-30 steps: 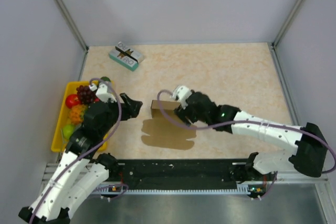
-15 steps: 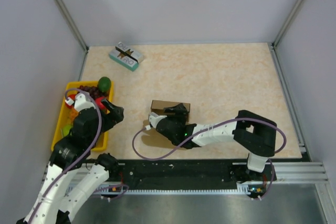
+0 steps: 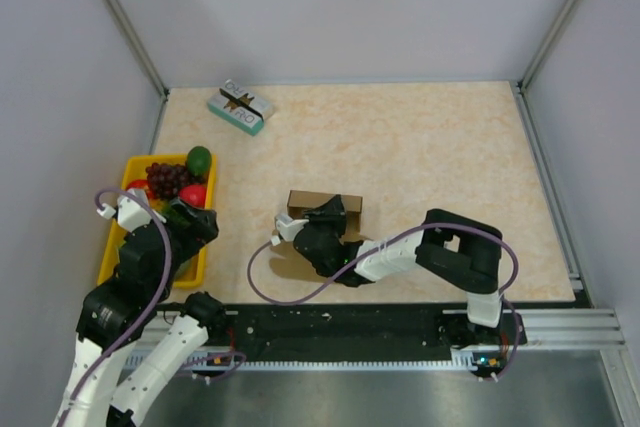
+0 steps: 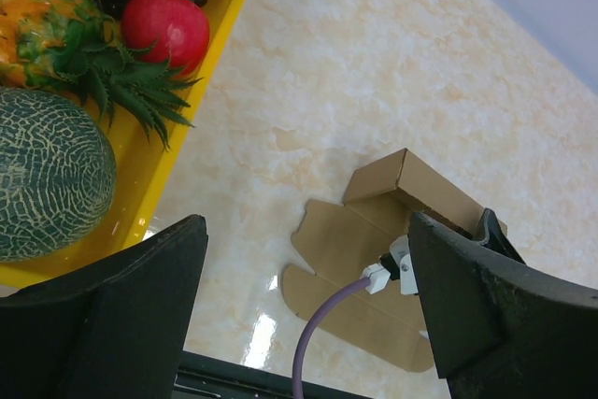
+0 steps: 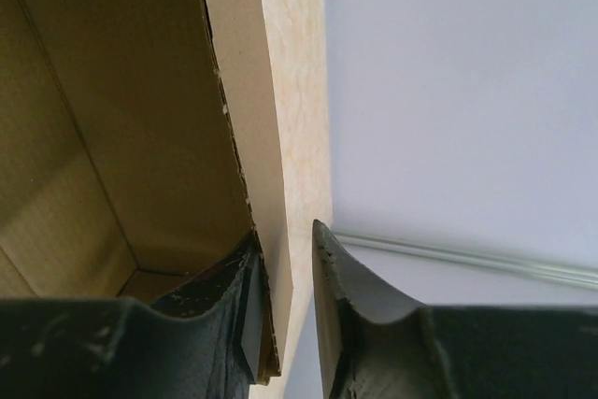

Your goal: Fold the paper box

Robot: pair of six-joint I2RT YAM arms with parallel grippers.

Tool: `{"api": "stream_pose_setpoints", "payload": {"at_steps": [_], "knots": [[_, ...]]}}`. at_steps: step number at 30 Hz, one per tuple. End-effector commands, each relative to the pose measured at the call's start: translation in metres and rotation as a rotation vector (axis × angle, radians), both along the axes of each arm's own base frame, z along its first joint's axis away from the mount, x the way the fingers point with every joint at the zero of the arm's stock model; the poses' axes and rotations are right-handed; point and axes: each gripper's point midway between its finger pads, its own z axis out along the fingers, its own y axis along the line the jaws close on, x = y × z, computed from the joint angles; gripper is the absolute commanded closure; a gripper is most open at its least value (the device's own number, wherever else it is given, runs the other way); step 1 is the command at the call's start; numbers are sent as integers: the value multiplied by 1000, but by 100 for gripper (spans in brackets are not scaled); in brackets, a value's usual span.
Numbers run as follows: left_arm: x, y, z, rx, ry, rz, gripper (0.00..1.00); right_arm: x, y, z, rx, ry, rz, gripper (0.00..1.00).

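Note:
The paper box (image 3: 322, 203) is brown cardboard, partly raised: one walled section stands up at the middle of the table and flat flaps (image 3: 296, 259) lie in front of it. My right gripper (image 3: 334, 215) reaches into that raised section. In the right wrist view its jaws (image 5: 285, 238) straddle a cardboard wall (image 5: 121, 109); the inner finger lies against the wall and a narrow gap shows beside the outer one. My left gripper (image 3: 192, 221) hangs open and empty over the tray's near end, well left of the box (image 4: 378, 221).
A yellow tray (image 3: 113, 243) of fruit sits at the left edge, with a melon (image 4: 47, 175), a pineapple and a red apple (image 4: 166, 30). A teal-and-white printed box (image 3: 240, 108) lies at the back left. Grey walls close in the table.
My left arm has drawn back to the left over the tray. My right arm has folded in toward the box, and its jaws have narrowed around the raised wall.

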Motion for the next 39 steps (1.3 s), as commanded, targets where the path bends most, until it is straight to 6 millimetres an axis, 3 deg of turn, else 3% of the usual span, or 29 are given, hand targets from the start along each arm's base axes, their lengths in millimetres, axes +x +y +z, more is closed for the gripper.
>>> {"api": "stream_pose_setpoints", "payload": {"at_steps": [1, 7, 12, 14, 15, 17, 18, 22, 28, 33, 38, 39], "knots": [[-1, 5, 5, 34, -7, 3, 8, 8, 6, 18, 63, -43, -32, 78], [-2, 6, 12, 42, -72, -17, 13, 12, 6, 27, 71, -28, -24, 99], [4, -4, 7, 52, -36, -61, 13, 15, 3, 45, 126, 16, -39, 100], [8, -8, 7, 60, -20, -72, 12, 15, -5, 36, 130, 100, -52, 100], [9, -7, 7, 77, -17, -75, 12, 17, -5, 47, 175, 114, -62, 100], [11, -5, 14, 94, -26, -65, 11, 15, -18, 36, 184, 207, -97, 100], [11, -2, 17, 112, -32, -62, 11, 19, -25, 46, 236, 233, -120, 100], [9, 8, 44, 142, -83, -35, 11, 20, -47, 52, 425, 386, -185, 100], [9, 3, 68, 154, -104, -79, 12, 10, -78, 41, 711, 726, -318, 100], [13, -22, 72, 152, -133, -223, 13, -6, -94, 17, 942, 977, -490, 100], [19, -55, 54, 109, -118, -373, 12, -17, -112, -10, 1183, 1114, -764, 100], [19, -67, 40, 89, -88, -430, 12, -23, -117, -21, 1195, 1121, -833, 100]]}}
